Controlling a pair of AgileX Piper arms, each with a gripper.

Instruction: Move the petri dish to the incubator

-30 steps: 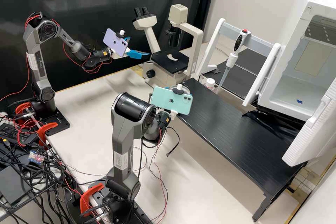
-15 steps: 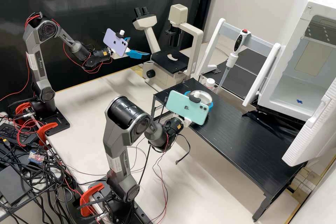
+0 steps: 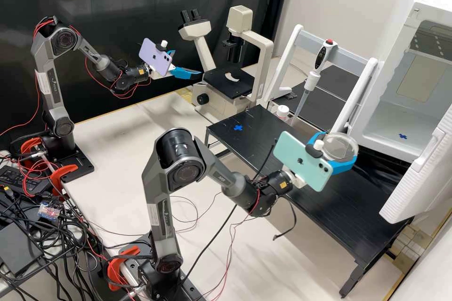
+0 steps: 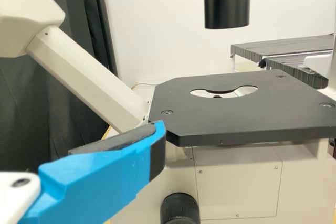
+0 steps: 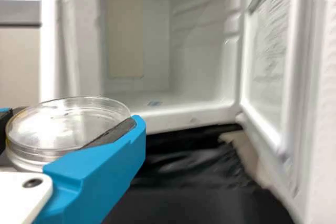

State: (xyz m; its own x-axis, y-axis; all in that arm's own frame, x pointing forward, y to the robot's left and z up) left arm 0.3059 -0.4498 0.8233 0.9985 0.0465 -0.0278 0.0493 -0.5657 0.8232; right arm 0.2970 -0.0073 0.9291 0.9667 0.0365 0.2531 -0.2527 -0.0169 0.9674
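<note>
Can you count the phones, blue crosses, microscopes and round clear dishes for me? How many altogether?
Phones: 2
Blue crosses: 2
Microscope: 1
Round clear dish: 1
Total: 6

The high view looks down from farthest back, sharing its upper-centre microscope (image 3: 219,81) with the close left wrist view and its upper-right incubator (image 3: 398,33) with the right wrist view, facing its opening.

In the high view, the green phone (image 3: 303,161) hides part of the right gripper (image 3: 345,145), and the incubator (image 3: 423,2) is cut off by the picture's edge. In the right wrist view the incubator is blurred, and a blue finger (image 5: 105,174) covers part of the dish (image 5: 68,124). The left wrist view crops the microscope's knob (image 4: 180,209).
</note>
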